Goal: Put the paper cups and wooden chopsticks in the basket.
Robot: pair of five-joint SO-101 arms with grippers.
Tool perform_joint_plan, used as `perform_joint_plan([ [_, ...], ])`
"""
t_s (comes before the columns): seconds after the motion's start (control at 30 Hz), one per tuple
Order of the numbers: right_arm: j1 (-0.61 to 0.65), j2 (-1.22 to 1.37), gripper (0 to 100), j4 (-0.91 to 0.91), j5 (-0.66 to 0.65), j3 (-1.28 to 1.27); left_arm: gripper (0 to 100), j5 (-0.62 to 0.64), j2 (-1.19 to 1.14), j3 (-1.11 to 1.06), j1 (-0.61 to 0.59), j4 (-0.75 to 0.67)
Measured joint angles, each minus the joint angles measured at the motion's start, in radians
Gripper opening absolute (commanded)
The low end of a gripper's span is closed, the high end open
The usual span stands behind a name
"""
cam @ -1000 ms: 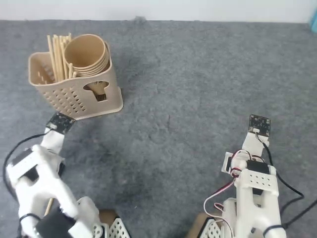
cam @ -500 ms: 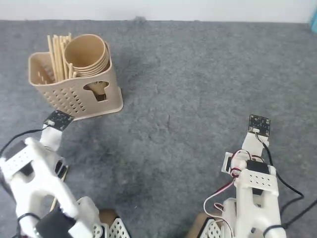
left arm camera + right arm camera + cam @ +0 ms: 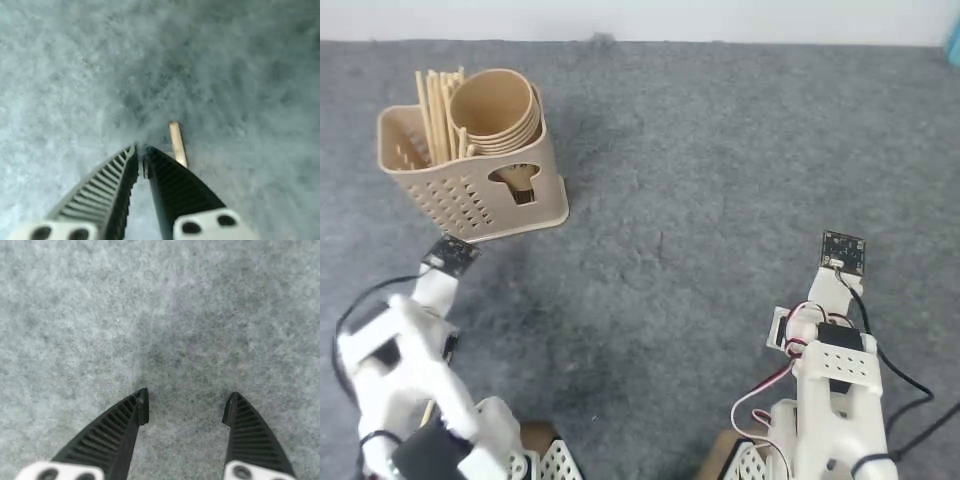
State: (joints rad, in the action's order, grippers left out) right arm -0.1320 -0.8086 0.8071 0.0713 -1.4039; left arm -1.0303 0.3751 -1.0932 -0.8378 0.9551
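Note:
The tan perforated basket (image 3: 510, 205) stands at the far left and holds a stack of paper cups (image 3: 498, 108) and several wooden chopsticks (image 3: 435, 110) standing upright. One loose chopstick (image 3: 176, 142) lies on the grey carpet. My left gripper (image 3: 140, 148) is shut, its tips together just beside this chopstick's end; the rest of the stick runs under one finger (image 3: 175, 187). In the high view a short piece of that chopstick (image 3: 426, 410) shows by the left arm (image 3: 405, 350). My right gripper (image 3: 186, 405) is open over bare carpet, holding nothing.
Grey carpet (image 3: 720, 160) covers the table. The right arm (image 3: 835, 350) sits at the near right, well away from the basket. A pale wall edge runs along the far side.
The left arm swung a little left, then back to the right and slightly nearer. The right arm and the basket have not moved.

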Motion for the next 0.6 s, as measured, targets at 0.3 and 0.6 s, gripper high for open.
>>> perform_joint_plan([
  [0.3,0.0,0.0,25.1,0.0,0.0,0.0,14,0.006,-0.002,0.233,0.0,0.385],
  [0.6,0.0,0.0,25.1,0.0,0.0,0.0,12,0.006,-0.002,0.063,0.041,0.175],
])
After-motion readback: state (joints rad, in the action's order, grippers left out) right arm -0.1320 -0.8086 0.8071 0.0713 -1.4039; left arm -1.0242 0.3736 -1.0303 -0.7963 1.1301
